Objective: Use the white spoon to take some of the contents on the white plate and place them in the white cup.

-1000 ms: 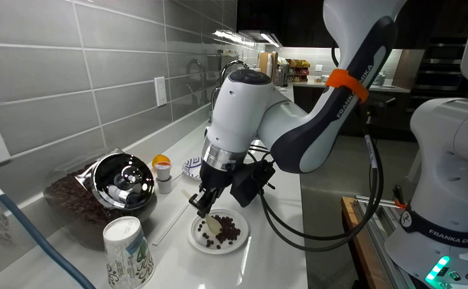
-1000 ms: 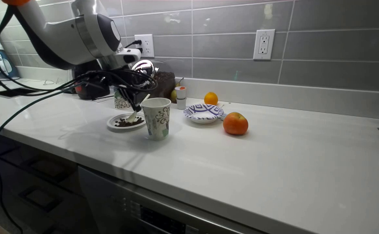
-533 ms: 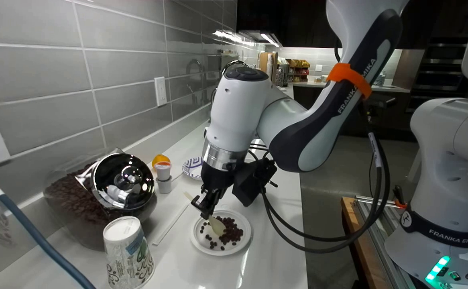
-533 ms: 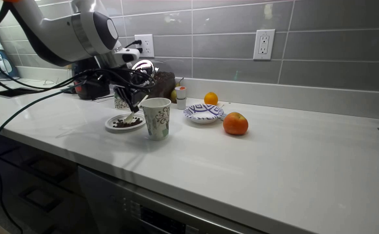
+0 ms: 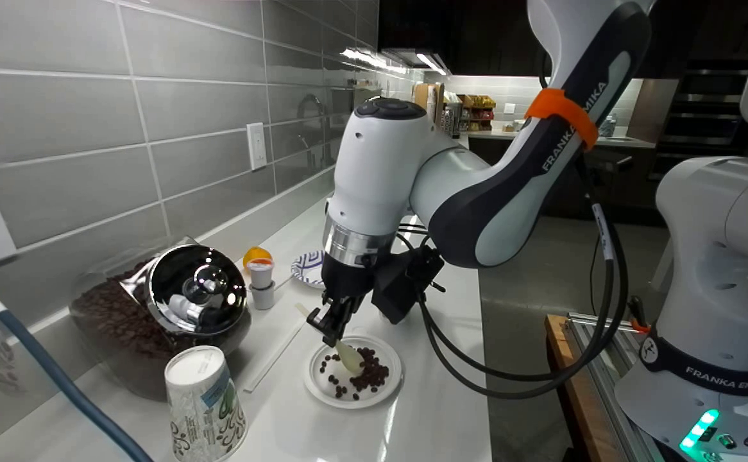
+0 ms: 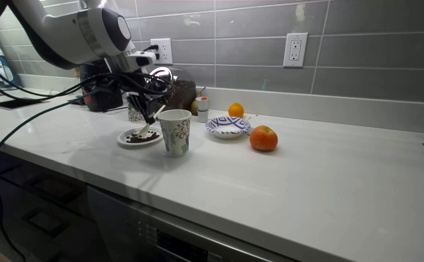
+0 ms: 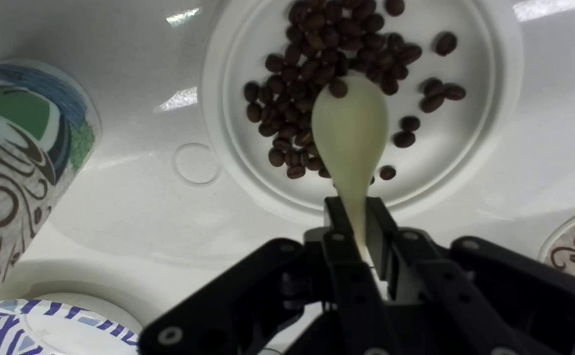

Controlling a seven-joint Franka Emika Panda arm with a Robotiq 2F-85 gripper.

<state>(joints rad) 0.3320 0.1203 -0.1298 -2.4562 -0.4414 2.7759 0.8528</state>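
Note:
My gripper [image 7: 359, 213] is shut on the pale white spoon [image 7: 350, 123], whose handle sticks out behind the fingers in both exterior views. The spoon tilts down over the white plate [image 5: 323, 391], its bowl at the edge of the dark brown beans [image 7: 297, 88], the contents. One bean overlaps the spoon's tip in the wrist view. Whether the spoon touches the plate, I cannot tell. More beans lie scattered on the plate. The white cup [image 6: 175, 134] with greenish markings stands upright beside the plate; its side fills the left edge of the wrist view.
An upside-down patterned cup [image 5: 204, 404] and a bean-filled jar [image 5: 124, 321] stand on the plate's far side from the white cup. Two stacked small tubs [image 6: 202, 109], an orange fruit [image 6: 236, 110], a blue-patterned dish [image 6: 227, 129] and an apple [image 6: 263, 138] sit along the counter.
The arm has risen a little, and the spoon's bowl has shifted slightly across the plate. The plate slid a small distance earlier in the second. The grip on the spoon is unchanged.

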